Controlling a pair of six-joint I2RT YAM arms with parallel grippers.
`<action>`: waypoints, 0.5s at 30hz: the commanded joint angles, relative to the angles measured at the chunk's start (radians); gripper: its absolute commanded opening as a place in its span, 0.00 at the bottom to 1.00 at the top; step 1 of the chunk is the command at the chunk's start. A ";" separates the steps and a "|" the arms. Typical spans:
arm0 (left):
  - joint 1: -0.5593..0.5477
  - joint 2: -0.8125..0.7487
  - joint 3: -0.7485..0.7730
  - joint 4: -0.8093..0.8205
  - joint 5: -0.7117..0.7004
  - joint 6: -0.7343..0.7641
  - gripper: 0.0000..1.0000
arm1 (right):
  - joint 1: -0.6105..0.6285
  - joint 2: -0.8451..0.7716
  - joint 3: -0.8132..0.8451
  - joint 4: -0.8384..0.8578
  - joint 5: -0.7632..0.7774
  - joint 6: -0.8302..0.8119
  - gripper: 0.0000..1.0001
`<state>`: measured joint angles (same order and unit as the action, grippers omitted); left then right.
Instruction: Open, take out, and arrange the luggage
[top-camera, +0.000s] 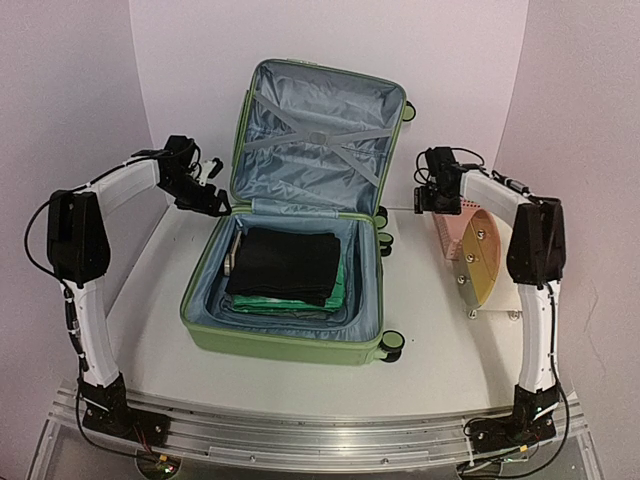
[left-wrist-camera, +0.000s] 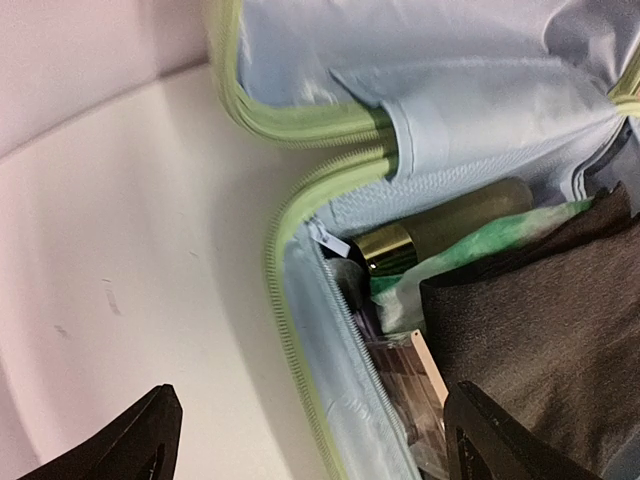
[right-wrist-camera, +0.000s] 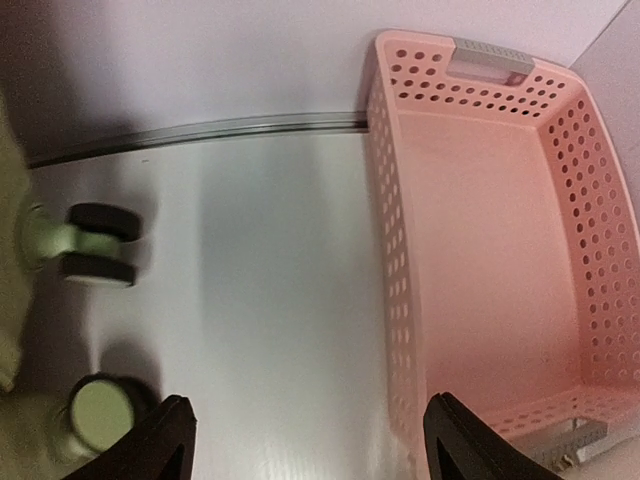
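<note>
The light-green luggage (top-camera: 285, 346) lies open on the white table, its lid (top-camera: 315, 135) standing upright with crossed straps. A folded black cloth (top-camera: 285, 262) lies on green clothes in the base. My left gripper (top-camera: 212, 205) is open and empty at the back left corner by the hinge. In the left wrist view the gripper (left-wrist-camera: 320, 450) straddles the luggage's zip rim (left-wrist-camera: 300, 330), with a gold-capped bottle (left-wrist-camera: 430, 235) and dark cloth (left-wrist-camera: 540, 340) inside. My right gripper (top-camera: 437, 205) is open and empty right of the luggage; it (right-wrist-camera: 315, 450) hangs over bare table beside the pink basket (right-wrist-camera: 480, 250).
The pink basket (top-camera: 452, 235) stands at the right, empty in the wrist view. A yellow drum (top-camera: 478, 262) lies beside it. The luggage wheels (right-wrist-camera: 100, 255) are at the left of the right wrist view. Walls close in the back and both sides.
</note>
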<state>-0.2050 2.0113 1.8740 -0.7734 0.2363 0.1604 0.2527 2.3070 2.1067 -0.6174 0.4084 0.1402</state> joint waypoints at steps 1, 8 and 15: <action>-0.014 0.057 -0.009 0.027 0.064 -0.061 0.91 | 0.068 -0.227 -0.179 0.028 -0.307 0.150 0.79; -0.014 0.124 -0.013 0.071 0.060 -0.084 0.81 | 0.179 -0.264 -0.382 0.129 -0.469 0.251 0.73; -0.013 0.123 -0.080 0.125 0.082 -0.123 0.53 | 0.231 -0.131 -0.331 0.170 -0.511 0.289 0.55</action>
<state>-0.2207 2.1372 1.8248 -0.7097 0.2958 0.0669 0.4751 2.1067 1.7260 -0.4931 -0.0448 0.3840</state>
